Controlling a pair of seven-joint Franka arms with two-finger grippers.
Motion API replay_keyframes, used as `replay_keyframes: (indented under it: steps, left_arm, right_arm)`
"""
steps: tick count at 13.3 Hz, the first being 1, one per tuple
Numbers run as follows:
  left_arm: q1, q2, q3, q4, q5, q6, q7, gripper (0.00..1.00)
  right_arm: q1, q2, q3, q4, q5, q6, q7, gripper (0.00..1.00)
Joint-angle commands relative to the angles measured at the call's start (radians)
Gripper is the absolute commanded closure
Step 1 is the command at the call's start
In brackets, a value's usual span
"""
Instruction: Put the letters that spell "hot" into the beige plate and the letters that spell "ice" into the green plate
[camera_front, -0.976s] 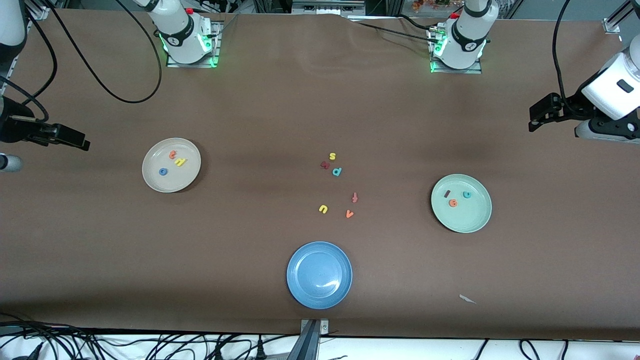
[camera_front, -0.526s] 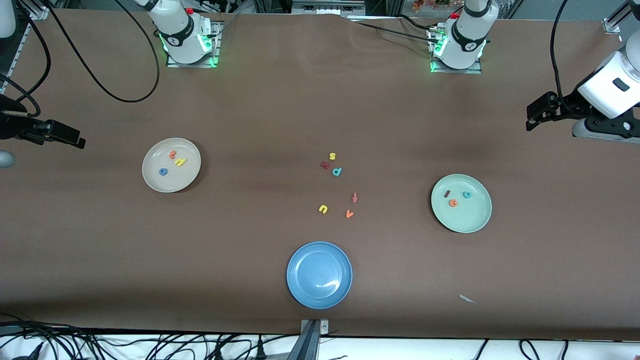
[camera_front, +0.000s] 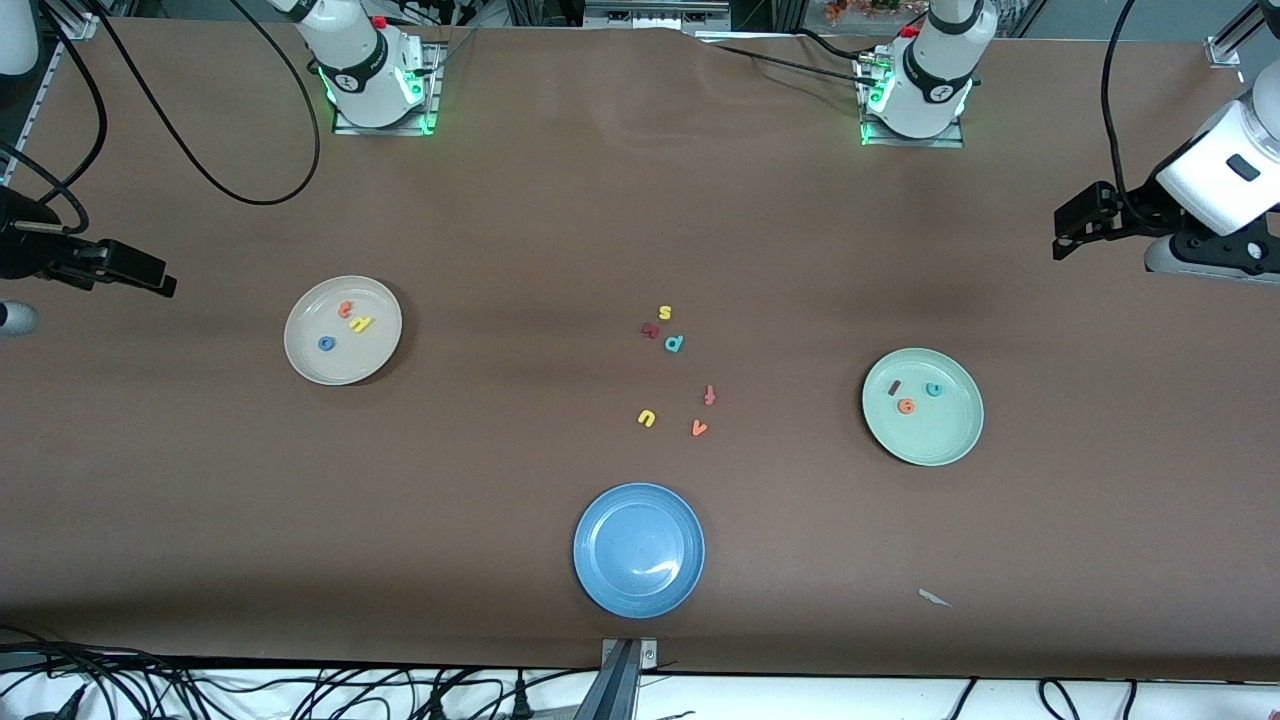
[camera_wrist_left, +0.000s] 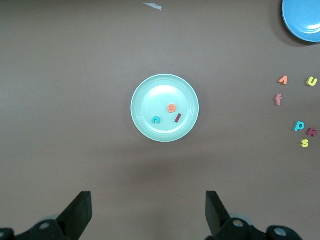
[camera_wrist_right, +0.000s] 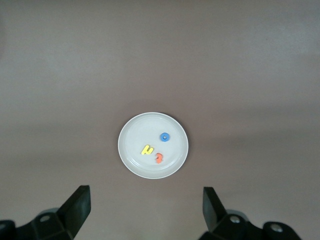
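Sorted: yellow h, blue ring o, orange t foam letters (camera_front: 345, 324) in round beige plate (camera_front: 380, 355), dark red i, teal c, orange e foam letters (camera_front: 912, 396) in mint-green plate (camera_front: 950, 445); left pincer (camera_wrist_left: 148, 215) and right pincer (camera_wrist_right: 145, 212) wide open, empty, raised at table ends, likely done.

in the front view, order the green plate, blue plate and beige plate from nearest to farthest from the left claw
Left claw is open, up at the left arm's end of the table.
1. green plate: toward the left arm's end, holding i, c and e.
2. blue plate: mid-table, nearest the front camera.
3. beige plate: toward the right arm's end, holding h, o and t.
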Motion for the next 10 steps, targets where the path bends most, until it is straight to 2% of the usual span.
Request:
replay_keyframes:
  steps: [1,10]
  left_arm:
    - [0.000,-0.018,0.001,-0.023,-0.014,0.001,0.007,0.00]
    - [-0.006,-0.010,0.001,-0.016,-0.012,0.001,0.005,0.00]
  right_arm:
    - [-0.009,-0.008,0.011,0.002,0.001,-0.010,0.010,0.00]
    - [0.003,0.010,0.015,-0.003,0.001,-0.002,0.033,0.00]
